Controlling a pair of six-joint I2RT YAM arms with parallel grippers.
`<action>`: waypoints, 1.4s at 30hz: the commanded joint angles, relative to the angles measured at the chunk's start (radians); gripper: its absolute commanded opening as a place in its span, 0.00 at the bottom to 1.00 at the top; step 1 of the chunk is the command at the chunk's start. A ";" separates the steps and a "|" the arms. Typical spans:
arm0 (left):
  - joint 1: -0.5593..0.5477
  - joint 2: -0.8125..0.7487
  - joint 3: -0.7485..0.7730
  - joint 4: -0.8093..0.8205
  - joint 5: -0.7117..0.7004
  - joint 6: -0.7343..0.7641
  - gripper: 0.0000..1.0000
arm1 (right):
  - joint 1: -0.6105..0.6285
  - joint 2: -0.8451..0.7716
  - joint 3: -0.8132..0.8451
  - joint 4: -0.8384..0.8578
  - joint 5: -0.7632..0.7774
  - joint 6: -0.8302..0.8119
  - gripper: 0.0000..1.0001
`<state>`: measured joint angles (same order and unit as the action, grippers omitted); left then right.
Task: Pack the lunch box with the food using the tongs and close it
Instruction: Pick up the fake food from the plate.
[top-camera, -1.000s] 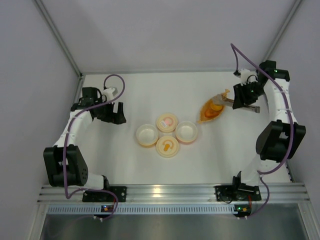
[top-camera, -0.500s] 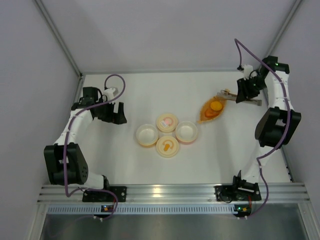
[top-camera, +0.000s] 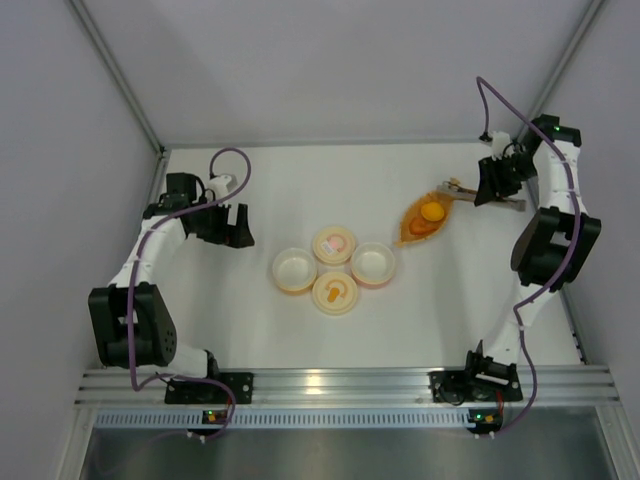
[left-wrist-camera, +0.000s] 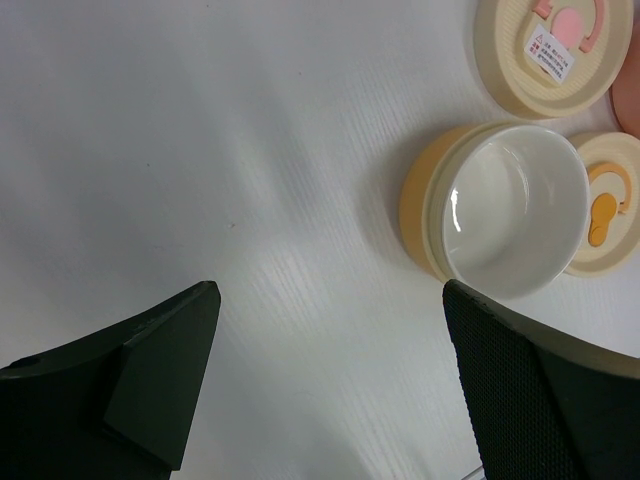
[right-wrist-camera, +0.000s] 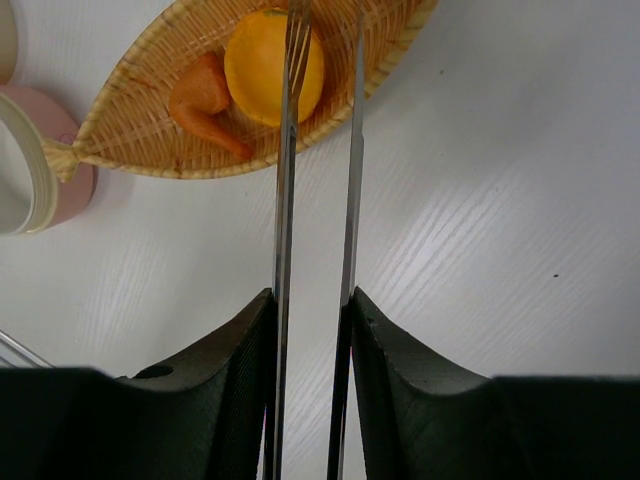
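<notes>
My right gripper (right-wrist-camera: 310, 300) is shut on the tongs (right-wrist-camera: 283, 190), its fingers pressing the two thin metal arms from outside. The arms stay a little apart and reach over the round orange ball (right-wrist-camera: 258, 70), with nothing caught between them. A small orange wedge-like piece (right-wrist-camera: 205, 100) lies beside the ball. From above, the tongs (top-camera: 462, 190) point at the food (top-camera: 431, 212). The yellow-orange tub (top-camera: 292, 270) and pink tub (top-camera: 373, 264) stand uncovered, with their cream lids (top-camera: 334, 244) (top-camera: 336, 293) lying between them. My left gripper (left-wrist-camera: 330, 295) hangs open over bare table, left of the yellow-orange tub (left-wrist-camera: 505, 215).
The food lies in an orange woven leaf-shaped dish (top-camera: 414, 230) at the right of the table, close to the pink tub (right-wrist-camera: 40, 170). Grey walls close in the table on the left, back and right. A metal rail (top-camera: 340, 382) runs along the near edge.
The right arm has drawn back a little toward the far right corner, pulling the tongs' tips over the dish toward its far end. The left arm has not moved.
</notes>
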<state>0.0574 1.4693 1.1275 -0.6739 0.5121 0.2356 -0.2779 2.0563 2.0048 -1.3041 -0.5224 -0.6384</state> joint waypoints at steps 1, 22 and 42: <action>-0.001 0.011 0.034 0.000 0.026 0.014 0.98 | -0.006 -0.004 0.032 -0.099 -0.054 -0.038 0.34; -0.001 0.029 0.026 -0.006 0.026 0.022 0.98 | -0.010 -0.012 -0.086 -0.069 -0.056 -0.044 0.34; -0.001 0.022 0.026 -0.006 0.026 0.021 0.98 | -0.073 -0.076 -0.086 -0.150 -0.203 -0.063 0.00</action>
<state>0.0574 1.4990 1.1278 -0.6762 0.5125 0.2386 -0.3187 2.0556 1.8919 -1.3106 -0.6250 -0.6735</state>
